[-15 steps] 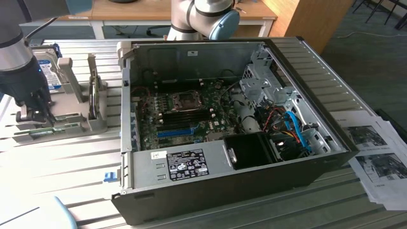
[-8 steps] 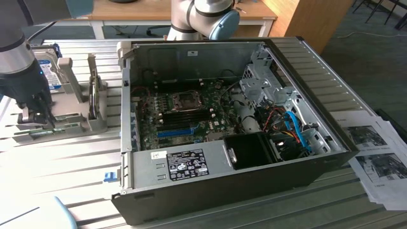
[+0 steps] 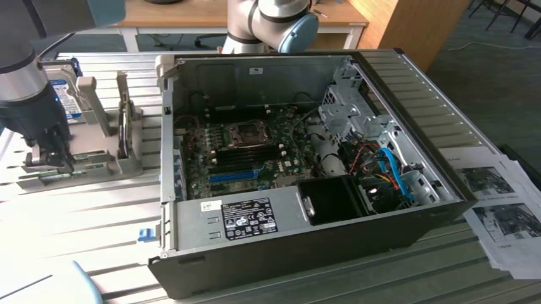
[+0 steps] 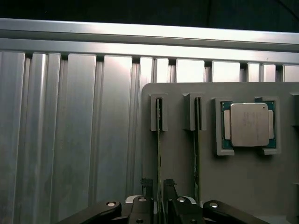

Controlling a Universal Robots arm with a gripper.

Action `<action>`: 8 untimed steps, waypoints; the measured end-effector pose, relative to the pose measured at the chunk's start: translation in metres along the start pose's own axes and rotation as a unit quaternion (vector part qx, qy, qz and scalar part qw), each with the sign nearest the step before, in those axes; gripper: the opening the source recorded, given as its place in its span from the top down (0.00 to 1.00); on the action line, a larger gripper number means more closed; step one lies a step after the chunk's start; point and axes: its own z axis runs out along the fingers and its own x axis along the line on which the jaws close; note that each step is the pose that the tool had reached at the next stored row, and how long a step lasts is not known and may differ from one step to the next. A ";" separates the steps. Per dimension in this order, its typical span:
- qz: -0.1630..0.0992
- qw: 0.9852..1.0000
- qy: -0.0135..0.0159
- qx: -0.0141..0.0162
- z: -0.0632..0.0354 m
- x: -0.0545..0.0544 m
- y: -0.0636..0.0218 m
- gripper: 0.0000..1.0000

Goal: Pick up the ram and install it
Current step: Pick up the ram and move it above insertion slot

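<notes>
The pick-up step is in hand. The claw [image 4: 158, 189] is down at the grey holder [image 4: 243, 186] on the counter [image 4: 70, 116], to the exterior view's left of the open case [image 3: 296, 228]. It straddles the ram [image 4: 159, 140], which stands on edge in its holder slot, just beside a second stick [image 4: 196, 154] and near a CPU [image 4: 248, 124]. Whether the claw already pinches the ram or stands just clear of it, I cannot tell. The next move likely calls for a firm, square grip and a straight lift, so the thin ram does not twist in its slot.
</notes>
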 end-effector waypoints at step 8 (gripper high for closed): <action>0.000 1.000 0.000 0.000 0.0036 0.000 -0.0001 0.77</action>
